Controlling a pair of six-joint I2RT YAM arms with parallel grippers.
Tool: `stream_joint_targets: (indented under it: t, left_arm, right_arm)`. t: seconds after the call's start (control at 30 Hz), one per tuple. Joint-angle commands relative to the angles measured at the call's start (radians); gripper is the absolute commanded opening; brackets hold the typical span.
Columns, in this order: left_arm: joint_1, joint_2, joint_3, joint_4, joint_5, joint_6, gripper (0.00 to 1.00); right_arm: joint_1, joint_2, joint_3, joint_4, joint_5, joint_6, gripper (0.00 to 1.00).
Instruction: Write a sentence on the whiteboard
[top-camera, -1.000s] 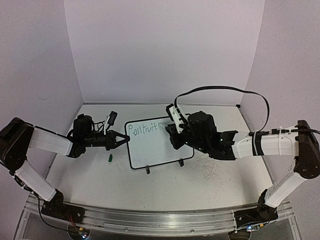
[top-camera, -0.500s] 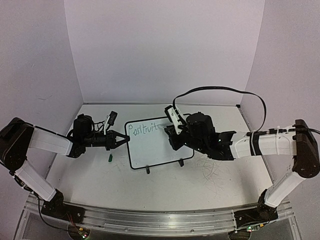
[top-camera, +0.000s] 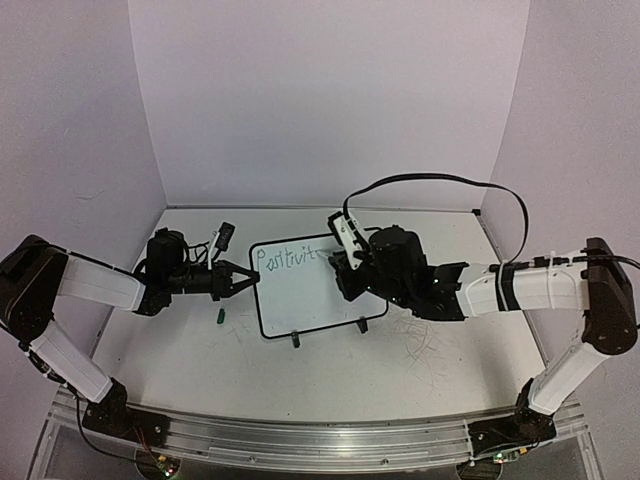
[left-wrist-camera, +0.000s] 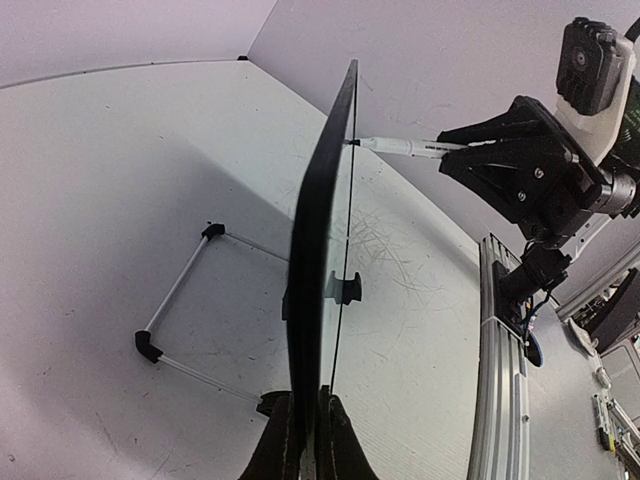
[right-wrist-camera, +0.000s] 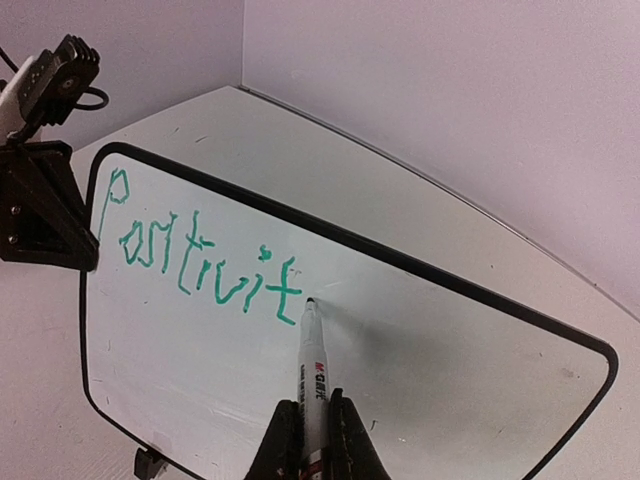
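Clamped tight with the left gripper (left-wrist-camera: 304, 445) on the edge of one whiteboard (right-wrist-camera: 420, 350), standing edge-on straight ahead of the fingers on two black feet (top-camera: 295, 339). Pinched narrow in the right gripper (right-wrist-camera: 308, 415): one marker (right-wrist-camera: 311, 360), tip touching the board just ahead, at the end of one green word (right-wrist-camera: 200, 262) reading roughly "Positivit".

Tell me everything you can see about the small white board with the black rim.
The small rectangular whiteboard has a thin black rim, rounded corners, two black feet and a wire stand behind. It stands tilted back on the table. Its green letters read roughly "Positivit". The left gripper clamps its left edge; a white marker tip touches its face.
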Motion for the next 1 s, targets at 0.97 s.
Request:
stream_joint_targets:
  t: [0.97]
  left_arm:
    - [0.001, -0.034, 0.012, 0.052, -0.006, 0.038, 0.0]
  right_arm:
    - [-0.001, -0.022, -0.015, -0.033, 0.037, 0.041, 0.0]
